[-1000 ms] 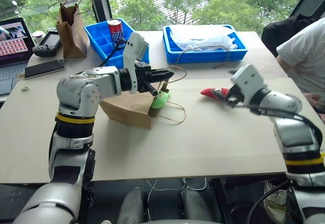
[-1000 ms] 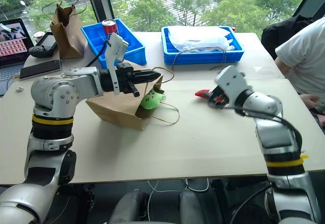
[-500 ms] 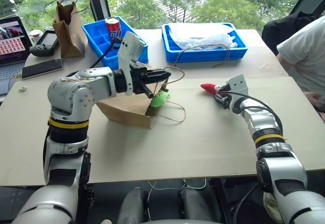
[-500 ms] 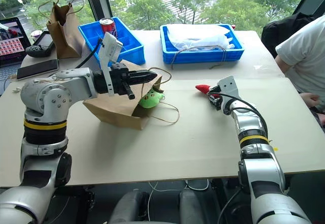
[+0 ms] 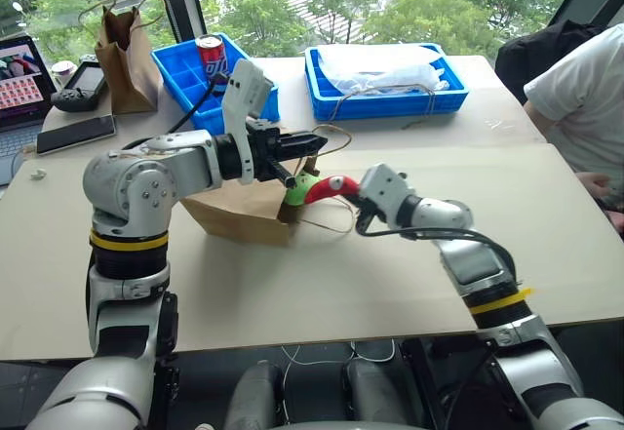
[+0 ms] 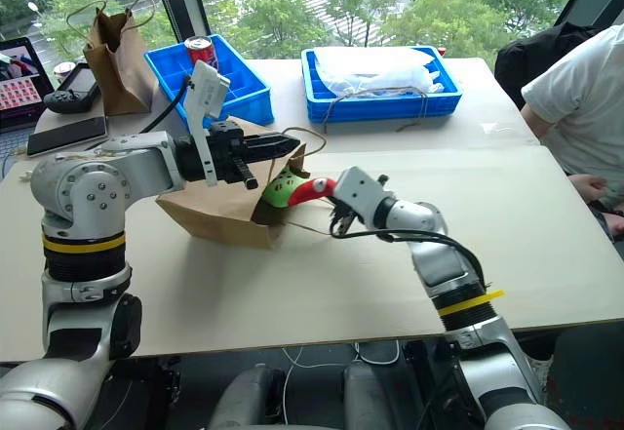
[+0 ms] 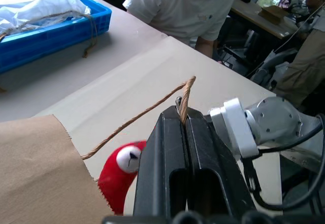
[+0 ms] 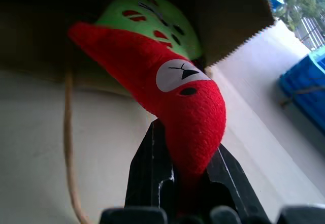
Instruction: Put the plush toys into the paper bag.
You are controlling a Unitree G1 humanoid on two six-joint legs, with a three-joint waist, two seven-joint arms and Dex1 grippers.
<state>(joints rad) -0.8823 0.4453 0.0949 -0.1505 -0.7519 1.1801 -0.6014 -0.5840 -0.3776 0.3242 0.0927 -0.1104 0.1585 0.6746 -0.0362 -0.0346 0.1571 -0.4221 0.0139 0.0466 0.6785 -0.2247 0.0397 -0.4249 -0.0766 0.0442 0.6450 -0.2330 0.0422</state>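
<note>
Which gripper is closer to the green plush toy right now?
Right. The right gripper, holding the red chili toy, is beside the green plush toy; the left gripper holds the bag's twine handle above it.

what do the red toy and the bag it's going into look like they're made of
The red toy looks like soft plush: matte, fuzzy knit-like fabric, with a flat stitched white eye patch. The paper bag looks like light-brown kraft paper: dull, creased, with a saw-toothed cut rim. Its handle appears to be twisted twine.
</note>
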